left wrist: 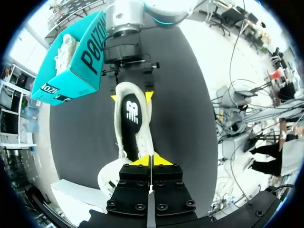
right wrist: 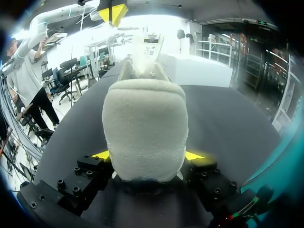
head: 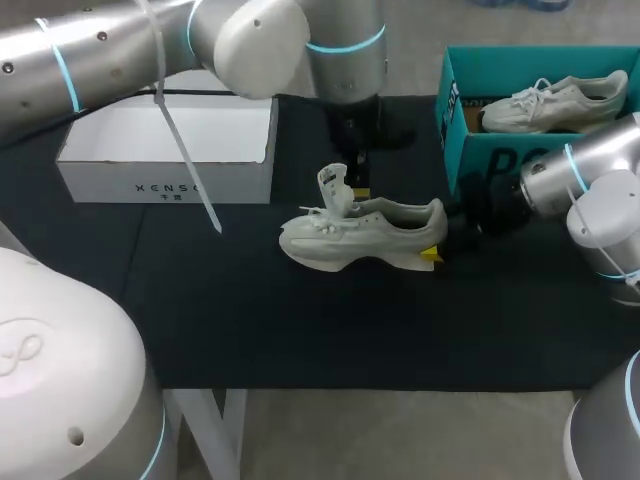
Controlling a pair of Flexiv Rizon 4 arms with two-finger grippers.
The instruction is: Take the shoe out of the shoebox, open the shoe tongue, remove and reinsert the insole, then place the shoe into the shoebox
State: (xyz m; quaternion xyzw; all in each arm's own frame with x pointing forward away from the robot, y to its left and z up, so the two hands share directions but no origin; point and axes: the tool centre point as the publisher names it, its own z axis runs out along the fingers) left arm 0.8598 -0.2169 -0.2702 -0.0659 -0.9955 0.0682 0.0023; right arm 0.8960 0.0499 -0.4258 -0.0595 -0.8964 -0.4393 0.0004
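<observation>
A white shoe [head: 370,235] lies on its sole on the black mat, toe to the left, its tongue [head: 334,188] standing upright. In the left wrist view, the black insole [left wrist: 132,111] shows inside the shoe [left wrist: 142,137]. My left gripper [head: 360,190] hangs just behind the tongue, its yellow tips pressed together [left wrist: 151,160]; nothing shows between them. My right gripper [head: 440,245] is shut on the shoe's heel [right wrist: 145,128], one yellow tip against each side. The teal shoebox [head: 480,160] stands at the back right.
A second white shoe [head: 555,102] lies inside the teal shoebox. A white open box [head: 165,175] sits at the back left of the mat. A white cable tie [head: 185,150] hangs from my left arm over that box.
</observation>
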